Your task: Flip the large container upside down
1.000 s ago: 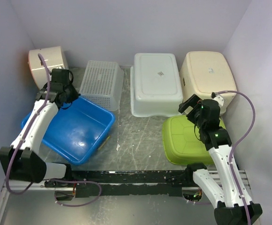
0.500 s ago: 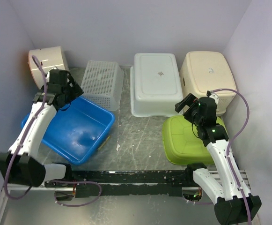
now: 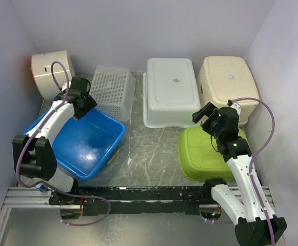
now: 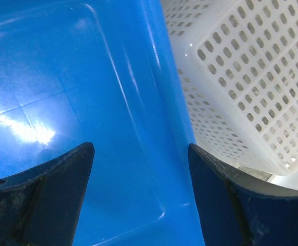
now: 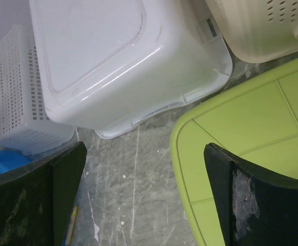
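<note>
The large container is a blue tub standing open side up at the left of the table. Its glossy inside fills the left part of the left wrist view. My left gripper hangs open over the tub's far rim, next to the white perforated basket. Nothing lies between its fingers, and only blue plastic shows below the gap. My right gripper is open and empty above the left edge of the green upturned tub.
Upturned tubs line the back: the perforated basket, a white tub and a beige tub. A round beige container lies in the far left corner. Purple walls close in both sides. Bare grey tabletop separates blue and green tubs.
My left gripper has gone from shut to open at the blue tub's far rim and swung right toward the perforated basket. The right arm barely shifted.
</note>
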`<state>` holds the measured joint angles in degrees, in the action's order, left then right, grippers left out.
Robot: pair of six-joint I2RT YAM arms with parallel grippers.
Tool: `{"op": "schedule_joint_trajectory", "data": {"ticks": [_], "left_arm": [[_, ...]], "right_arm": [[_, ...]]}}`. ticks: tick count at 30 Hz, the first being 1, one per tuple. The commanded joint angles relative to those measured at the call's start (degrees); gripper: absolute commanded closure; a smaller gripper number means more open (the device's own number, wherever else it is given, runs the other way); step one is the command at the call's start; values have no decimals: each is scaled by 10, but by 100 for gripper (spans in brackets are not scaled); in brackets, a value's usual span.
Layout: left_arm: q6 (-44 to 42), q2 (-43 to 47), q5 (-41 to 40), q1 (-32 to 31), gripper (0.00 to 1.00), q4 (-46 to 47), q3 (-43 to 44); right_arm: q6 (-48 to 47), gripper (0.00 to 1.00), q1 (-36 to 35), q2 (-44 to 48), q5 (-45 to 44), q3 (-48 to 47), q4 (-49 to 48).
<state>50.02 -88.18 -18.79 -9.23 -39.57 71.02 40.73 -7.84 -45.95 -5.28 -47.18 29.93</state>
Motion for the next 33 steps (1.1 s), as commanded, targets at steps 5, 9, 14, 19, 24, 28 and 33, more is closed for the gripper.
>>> {"op": "schedule_joint_trajectory", "data": {"ticks": [5, 9, 14, 19, 24, 28, 33], "left_arm": [[25, 1, -30, -25, 15, 38, 6], [38, -36, -48, -25, 19, 36, 10], [45, -67, -38, -25, 32, 27, 13], [49, -49, -45, -25, 53, 14, 10], [48, -11, -57, -25, 74, -2, 10], [48, 24, -59, -25, 82, -38, 27], [55, 110, -49, -25, 93, -81, 35]], "right_arm": [[5, 0, -1, -4, 9, 7, -4], [4, 0, -1, 3, 5, 9, 0], [3, 0, -2, 8, 3, 13, 2], [-3, 0, -2, 3, 3, 8, 5], [-7, 0, -1, 0, 5, 12, -2], [-4, 0, -2, -7, 11, 15, -11], [1, 0, -1, -23, 26, 17, -25]]}}
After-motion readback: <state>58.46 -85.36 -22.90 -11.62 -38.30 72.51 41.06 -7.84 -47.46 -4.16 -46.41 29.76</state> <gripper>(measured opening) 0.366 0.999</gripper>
